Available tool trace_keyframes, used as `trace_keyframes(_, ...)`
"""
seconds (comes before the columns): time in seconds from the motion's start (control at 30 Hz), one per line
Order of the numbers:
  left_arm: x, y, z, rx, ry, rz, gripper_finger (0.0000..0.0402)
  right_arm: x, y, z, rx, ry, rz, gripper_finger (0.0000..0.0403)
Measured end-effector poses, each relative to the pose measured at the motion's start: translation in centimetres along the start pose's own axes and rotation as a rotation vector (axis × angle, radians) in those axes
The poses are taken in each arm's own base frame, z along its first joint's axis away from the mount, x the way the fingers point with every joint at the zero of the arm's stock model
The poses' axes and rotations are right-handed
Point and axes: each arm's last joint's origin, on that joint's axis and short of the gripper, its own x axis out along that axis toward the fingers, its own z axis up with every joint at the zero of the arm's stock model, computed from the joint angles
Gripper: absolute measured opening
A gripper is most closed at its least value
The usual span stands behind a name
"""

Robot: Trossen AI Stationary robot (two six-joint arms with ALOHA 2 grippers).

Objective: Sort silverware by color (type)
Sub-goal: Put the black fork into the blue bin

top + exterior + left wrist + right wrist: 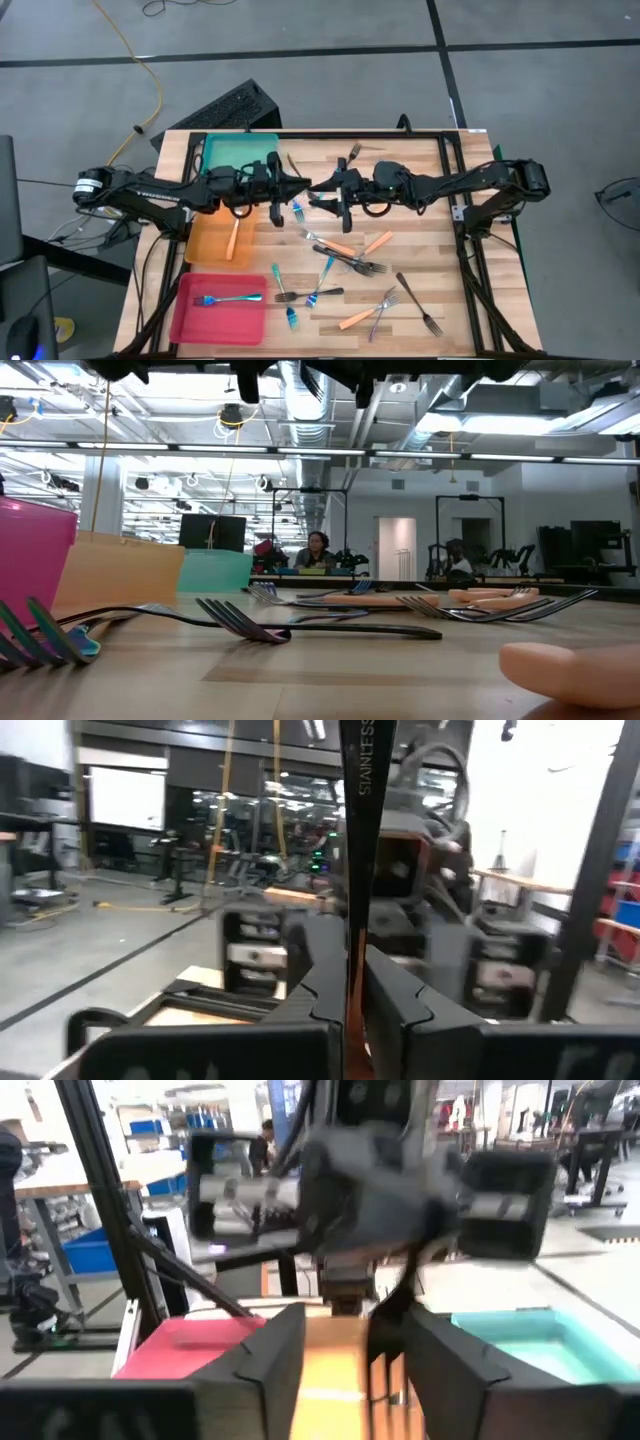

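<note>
Presently a dark fork (pixel 355 840) is clamped by the left pincer (pixel 296 186); right pincer (pixel 322 188) parted; misaligned handover risks dropping it

Pale wooden table (pixel 440 250), visible grain, matt. Trays look smooth plastic: teal tray (pixel 240 152), orange tray (pixel 212 245), pink tray (pixel 220 318). Beside the pink tray, forks (pixel 350 262) gleam, glossy metal tines.

Grey floor (pixel 520 110) crossed by dark seams surrounds the desk (pixel 420 230). Beyond it, exposed ceiling ducts (pixel 300 400), strip lights (pixel 150 448), white walls, a doorway (pixel 397 546).
</note>
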Motion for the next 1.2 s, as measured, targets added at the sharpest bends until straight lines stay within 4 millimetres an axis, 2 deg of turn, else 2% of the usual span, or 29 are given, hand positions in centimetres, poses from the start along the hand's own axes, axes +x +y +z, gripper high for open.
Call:
trace_keyframes(0.17,0.7,0.7,1.6,0.034,0.131,0.164,0.0001,-1.3,0.1,0.2,0.000,0.111,-0.009,0.0226)
trace_keyframes(0.33,1.0,1.5,3.6,0.085,0.285,0.335,0.0001,-2.8,0.2,0.1,-0.013,0.258,-0.027,0.0224)
trace_keyframes(0.53,-0.2,3.4,5.7,0.209,0.552,0.507,0.0000,-4.5,0.4,0.1,-0.010,0.374,-0.050,0.0214)
trace_keyframes(0.67,-1.2,5.8,6.0,0.247,0.680,0.625,0.0000,-5.3,0.8,0.0,-0.019,0.437,-0.038,0.0211)
trace_keyframes(0.83,-2.9,9.5,5.7,0.287,0.865,0.670,0.0000,-5.8,1.2,-0.3,-0.024,0.500,-0.026,0.0211)
trace_keyframes(1.0,-4.7,13.7,6.1,0.199,0.903,0.808,0.0000,-5.9,1.8,-0.6,-0.028,0.532,-0.011,0.0211)
trace_keyframes(1.2,-5.9,17.5,5.3,0.163,1.003,0.842,0.0000,-6.0,2.2,-0.7,-0.031,0.536,0.003,0.0211)
